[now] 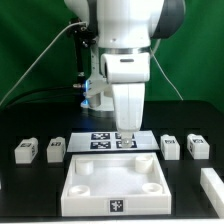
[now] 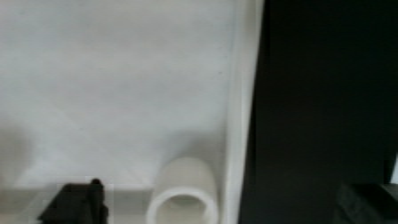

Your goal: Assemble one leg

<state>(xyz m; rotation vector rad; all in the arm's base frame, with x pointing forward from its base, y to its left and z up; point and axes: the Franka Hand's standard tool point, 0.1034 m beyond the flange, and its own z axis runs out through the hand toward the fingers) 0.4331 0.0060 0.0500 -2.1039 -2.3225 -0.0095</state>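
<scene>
Four small white legs with marker tags lie on the black table in the exterior view: two at its left [image 1: 25,151] [image 1: 55,148] and two at its right [image 1: 170,146] [image 1: 197,147]. The large white square tray-like piece [image 1: 78,186] with round corner sockets lies in front. My gripper [image 1: 125,137] hangs low over that piece's far edge, apart from every leg. In the wrist view the gripper [image 2: 231,205] is open and empty. One dark finger [image 2: 75,203] shows over the white piece [image 2: 116,90], beside a round socket [image 2: 183,197]. No leg shows there.
The marker board [image 1: 103,140] lies flat just behind the tray-like piece, under the gripper. Another white piece [image 1: 212,184] sits at the exterior view's right edge. Cables run behind the arm. Black table [image 2: 329,100] shows beside the white piece in the wrist view.
</scene>
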